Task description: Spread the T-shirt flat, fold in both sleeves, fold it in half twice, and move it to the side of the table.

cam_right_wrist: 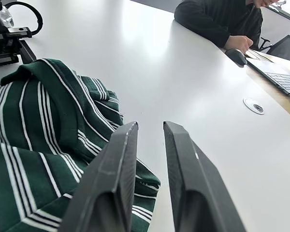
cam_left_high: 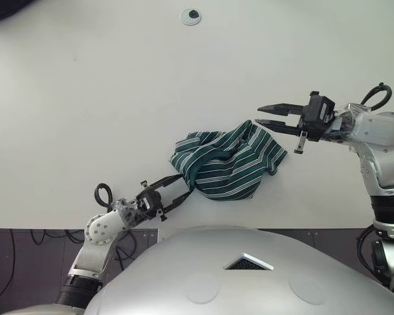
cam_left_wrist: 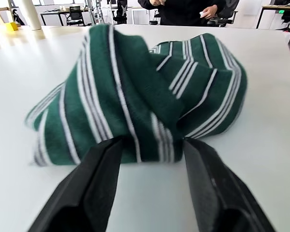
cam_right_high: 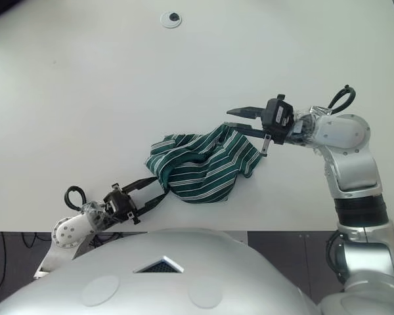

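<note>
Since the T-shirt (cam_left_high: 226,161) lies in a bunched-up heap on the table (cam_left_high: 85,98), near the front edge & about mid-way betw. the two arms, nothing is flat yet. So I think the job is at step 1: spread it out.

Left gripper (cam_left_high: 184,184): wide open, holds nothing. Its tips sit right at the heap's near-left edge, w/ a fold of cloth just at the gap.

Right gripper (cam_left_high: 259,115): open too, but w/ a smaller gap, holds nothing. Its tips are at the heap's far-right corner. Can't tell if they touch the cloth.

What could go wrong, I think:
- The cloth is folded over itself, so a pinch may grab 2 or 3 layers at once. Then a pull drags the whole lump & it does not open up.
- The right tips may be a bit too high or off the corner, so they could shut on air.
- The shirt is close to the table's front edge, so a pull toward the robot could slide it off.
- If only one side gets a grip, the shirt may twist more.
</note>
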Robot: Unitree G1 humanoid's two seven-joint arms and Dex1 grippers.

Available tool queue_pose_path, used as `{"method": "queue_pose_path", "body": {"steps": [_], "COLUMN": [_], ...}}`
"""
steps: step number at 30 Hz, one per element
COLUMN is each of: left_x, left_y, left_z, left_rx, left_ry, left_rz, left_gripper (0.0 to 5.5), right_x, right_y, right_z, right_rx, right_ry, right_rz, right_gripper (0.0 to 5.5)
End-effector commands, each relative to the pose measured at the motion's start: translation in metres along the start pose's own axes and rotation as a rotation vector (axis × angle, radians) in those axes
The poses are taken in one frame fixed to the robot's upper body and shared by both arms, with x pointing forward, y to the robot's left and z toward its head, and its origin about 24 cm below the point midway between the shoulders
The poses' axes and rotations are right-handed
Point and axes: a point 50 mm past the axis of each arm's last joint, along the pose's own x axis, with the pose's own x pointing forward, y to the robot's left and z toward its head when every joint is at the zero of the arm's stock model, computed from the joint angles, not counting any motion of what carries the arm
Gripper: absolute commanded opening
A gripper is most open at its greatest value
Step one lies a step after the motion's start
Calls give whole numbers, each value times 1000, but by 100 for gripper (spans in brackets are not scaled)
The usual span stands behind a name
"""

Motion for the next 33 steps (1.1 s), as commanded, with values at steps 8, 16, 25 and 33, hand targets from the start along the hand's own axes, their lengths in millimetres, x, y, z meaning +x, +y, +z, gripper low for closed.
{"method": "queue_pose_path", "body": {"steps": [8,16,25,33], "left_x": [-2,5,6,-2], "left_y": [-18,-8,-4,14], "left_z": [-11,-8,-12,-6], "left_rx": [-62,-46,-50,46], "left_ry": [42,36,51,45], "left_rz": [-35,35,54,112], "left_gripper": [219,170,28,2], "right_x": [-2,-2,-3,-2], "right_y": [-1,-1,-1,-1], "right_z": [0,-1,-1,0], "right_rx": [-14,-18,-19,-23], "right_ry": [7,10,10,0], "right_rz": [-4,-5,0,-6], "right_gripper": [98,98,98,98]}}
